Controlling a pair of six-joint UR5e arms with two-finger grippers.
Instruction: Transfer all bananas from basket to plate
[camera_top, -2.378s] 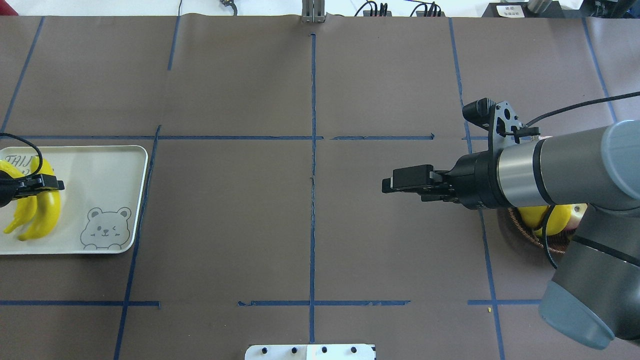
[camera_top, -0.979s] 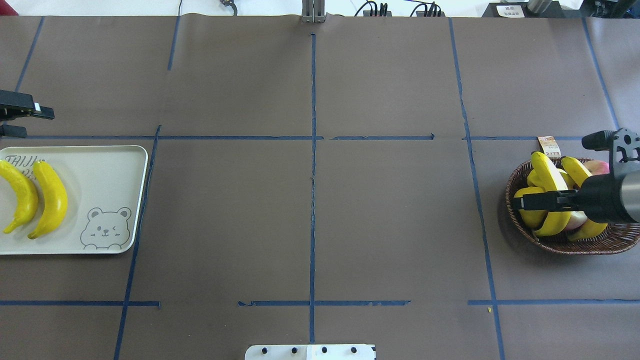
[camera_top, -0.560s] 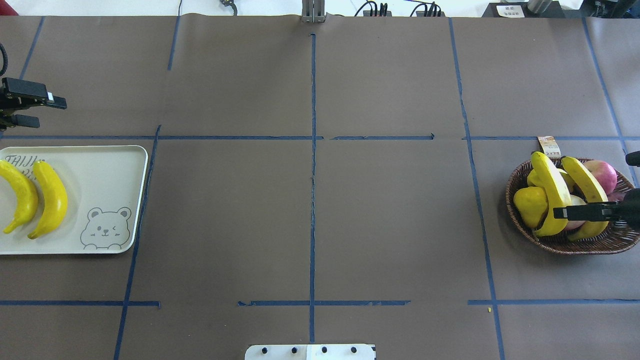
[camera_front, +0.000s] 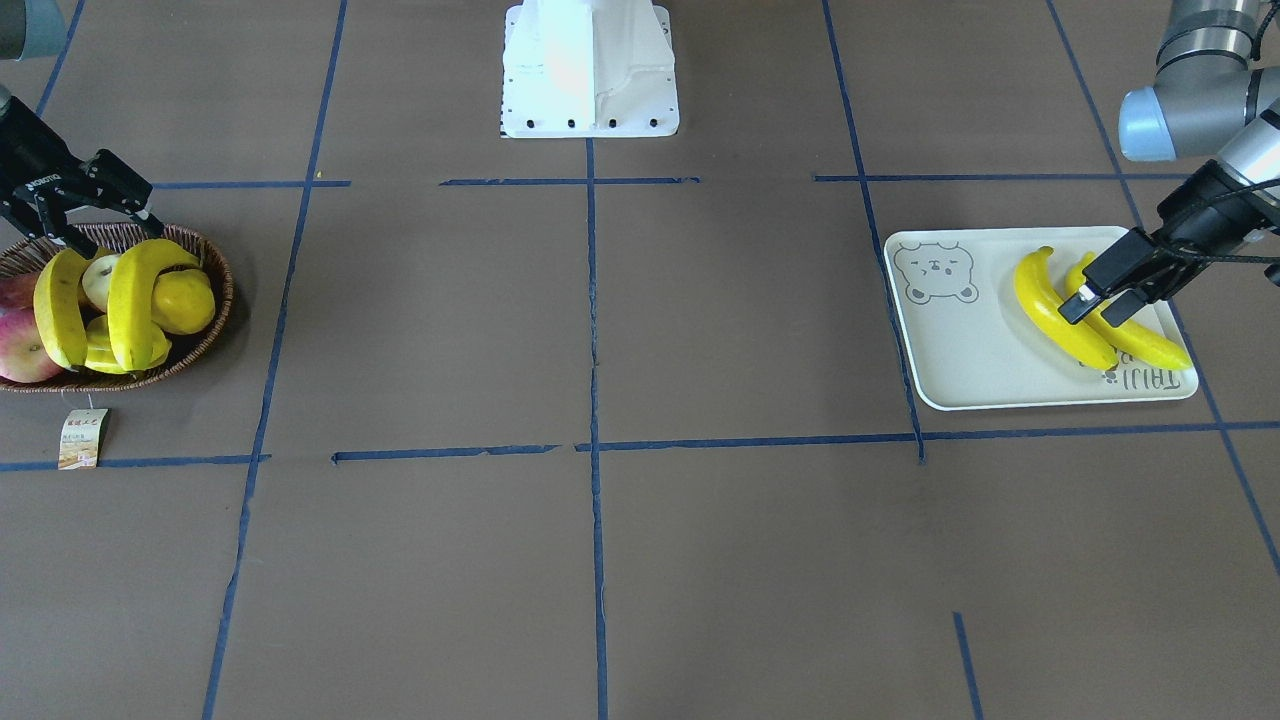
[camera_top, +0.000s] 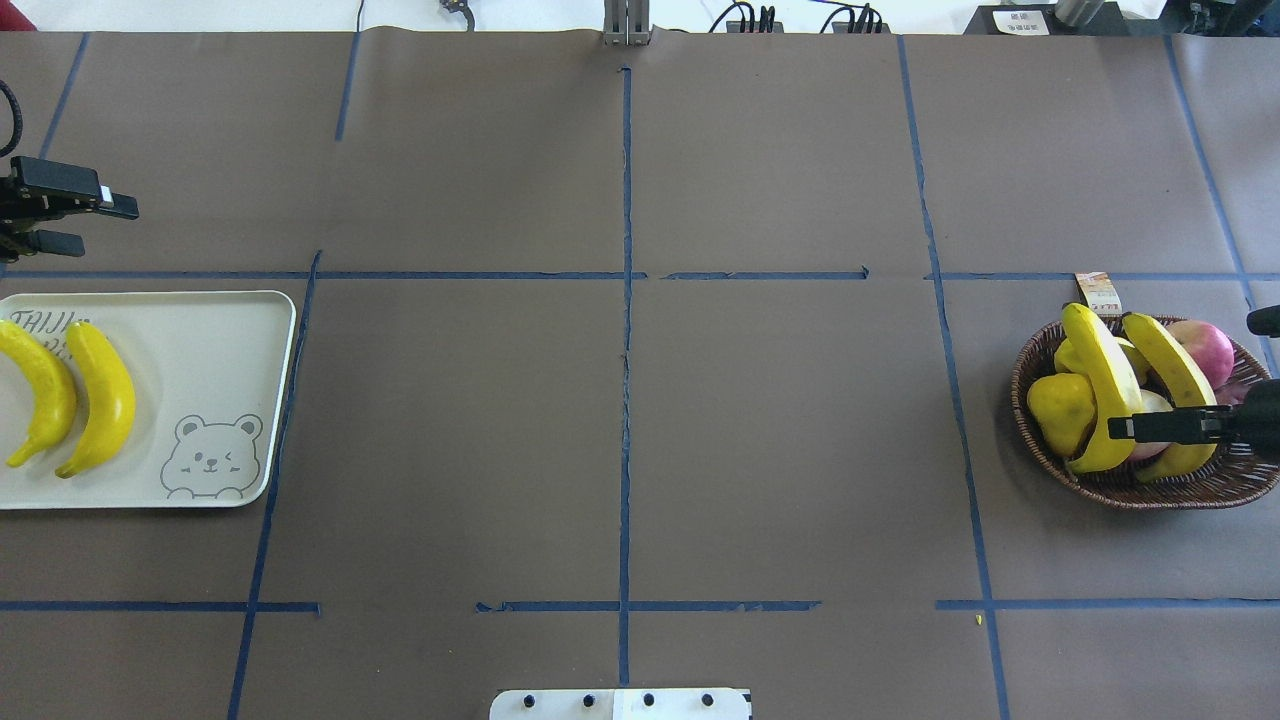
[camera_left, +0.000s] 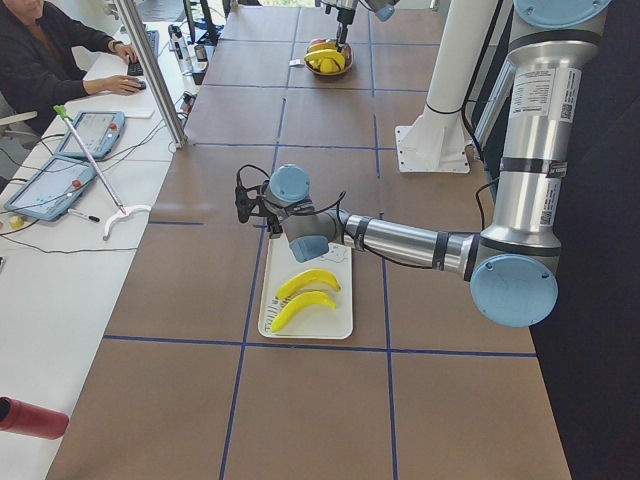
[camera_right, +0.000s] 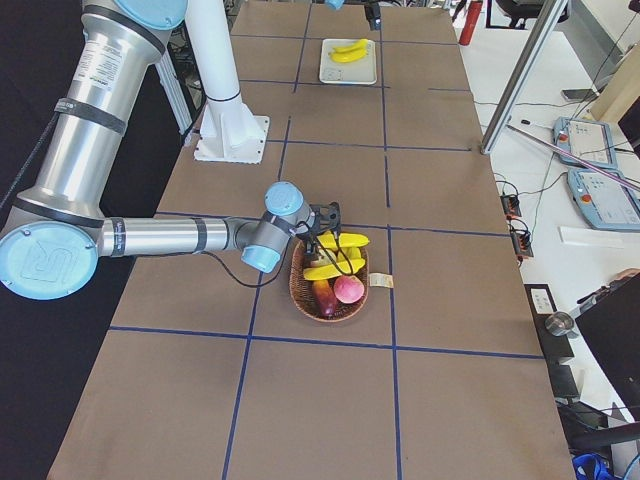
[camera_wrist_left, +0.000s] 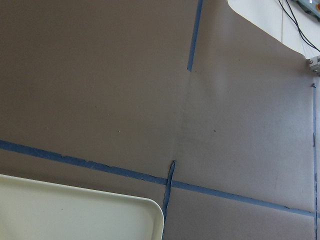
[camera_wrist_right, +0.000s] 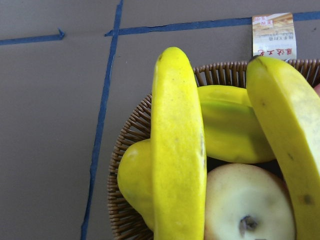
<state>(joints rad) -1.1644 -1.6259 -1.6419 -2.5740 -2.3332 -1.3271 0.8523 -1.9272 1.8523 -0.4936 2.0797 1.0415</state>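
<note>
Two yellow bananas (camera_top: 1105, 385) (camera_top: 1170, 370) lie across the other fruit in the brown wicker basket (camera_top: 1150, 490) at the right. They fill the right wrist view (camera_wrist_right: 179, 150) (camera_wrist_right: 290, 140). Two more bananas (camera_top: 100, 400) (camera_top: 40, 395) lie side by side on the cream plate (camera_top: 200, 350) with the bear face at the left. My right gripper (camera_top: 1125, 427) (camera_front: 105, 232) is open and empty, just above the basket's bananas. My left gripper (camera_top: 110, 227) (camera_front: 1088, 312) is open and empty, raised beyond the plate's far edge.
The basket also holds a lemon (camera_top: 1060, 405), a red apple (camera_top: 1200, 345), a pale apple (camera_wrist_right: 247, 205) and a starfruit (camera_wrist_right: 230, 130). Its paper tag (camera_top: 1098, 290) lies on the table behind it. The white robot base (camera_front: 588, 70) stands at the table's near middle.
My left gripper let go of a banana on the plate and rose away past its far edge. My right arm drew back from mid-table to over the basket. Little moved in the last half second.
</note>
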